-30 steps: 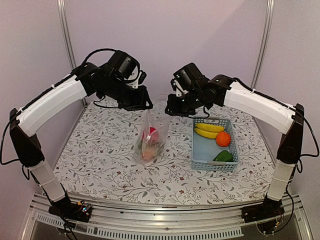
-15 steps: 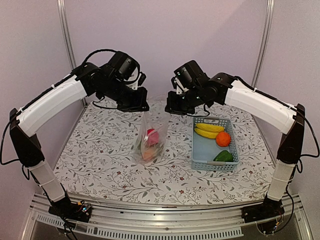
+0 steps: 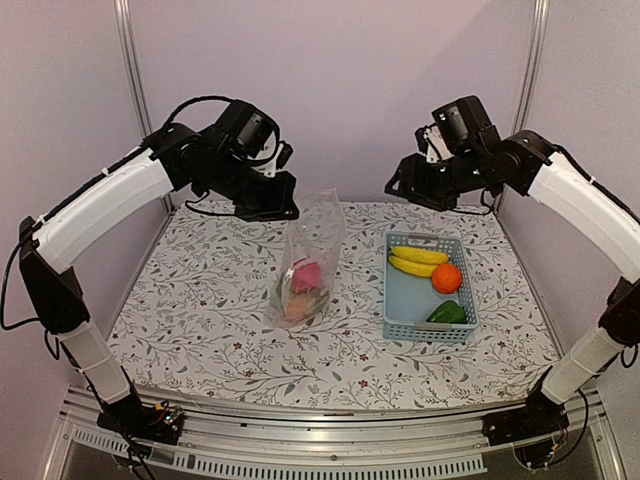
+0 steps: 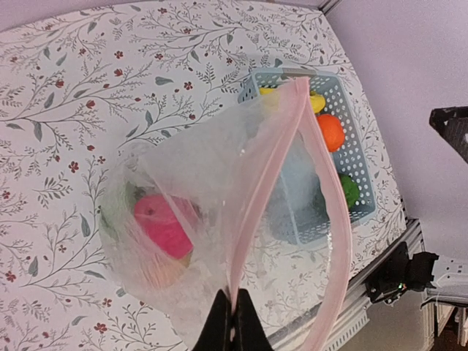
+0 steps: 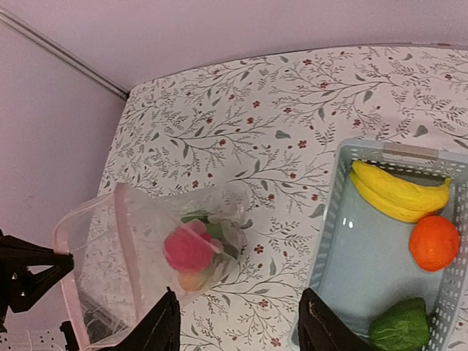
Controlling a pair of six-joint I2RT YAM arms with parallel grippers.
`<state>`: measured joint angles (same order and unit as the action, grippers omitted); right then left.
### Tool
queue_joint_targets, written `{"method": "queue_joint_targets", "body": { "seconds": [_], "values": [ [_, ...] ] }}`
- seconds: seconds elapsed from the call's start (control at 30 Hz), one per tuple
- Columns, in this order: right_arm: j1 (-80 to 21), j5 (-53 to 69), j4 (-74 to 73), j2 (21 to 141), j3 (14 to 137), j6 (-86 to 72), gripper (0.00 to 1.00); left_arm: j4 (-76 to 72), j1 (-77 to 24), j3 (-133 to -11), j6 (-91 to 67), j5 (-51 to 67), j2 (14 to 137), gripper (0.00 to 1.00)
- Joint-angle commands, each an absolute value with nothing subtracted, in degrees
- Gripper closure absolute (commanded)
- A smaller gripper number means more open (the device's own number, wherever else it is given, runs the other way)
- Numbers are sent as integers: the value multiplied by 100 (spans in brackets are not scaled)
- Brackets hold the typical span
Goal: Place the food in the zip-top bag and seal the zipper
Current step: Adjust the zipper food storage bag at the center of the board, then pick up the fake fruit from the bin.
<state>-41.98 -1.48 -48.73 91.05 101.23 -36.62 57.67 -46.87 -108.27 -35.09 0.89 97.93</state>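
Surroundings: a light-blue mesh basket (image 3: 428, 333) is sitting on the floral tablecloth (image 3: 200, 310), right of the bag and apart from it.
Basket contents: yellow bananas (image 3: 417, 260) are lying at the far end, an orange piece (image 3: 446, 277) just near of them on the right, and a green piece (image 3: 447, 312) at the near right corner.
Zip-top bag: the zip-top bag (image 3: 308, 260) is hanging near the middle of the table, its bottom sagging onto the cloth.
Inside the bag: a pink-red piece (image 4: 162, 223) is lying low in the bag on a pale orange piece, with something green beside them.
Long axis: it is running from the raised mouth down to the table, leaning towards the near left.
Zipper: the pink zipper (image 4: 270, 183) is gaping, its two strips bowing apart towards the basket side.
Left gripper: the left gripper (image 4: 232, 316) is pinching one strip of the zipper partway along between closed fingers, holding the mouth up.
Right gripper: the right gripper (image 5: 238, 322) is hovering high over the basket's far edge, fingers spread and holding nothing, well right of the bag.
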Motion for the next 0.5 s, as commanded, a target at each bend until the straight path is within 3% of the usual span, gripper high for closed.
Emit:
{"method": "queue_joint_targets", "body": {
  "seconds": [0.0,0.17,0.47],
  "values": [
    [-3431,-565,-5182,8561,8961,-3214,46,5643,-4713,-10848,-3423,147,9843,100],
    [-3030,-956,-4966,8558,8154,-2525,45,5645,-4716,-10820,-3395,150,9793,100],
    [-2734,-1319,-4985,9956,8270,-1688,34,5643,-4702,-10763,-3331,180,9771,100]
  ]
}}
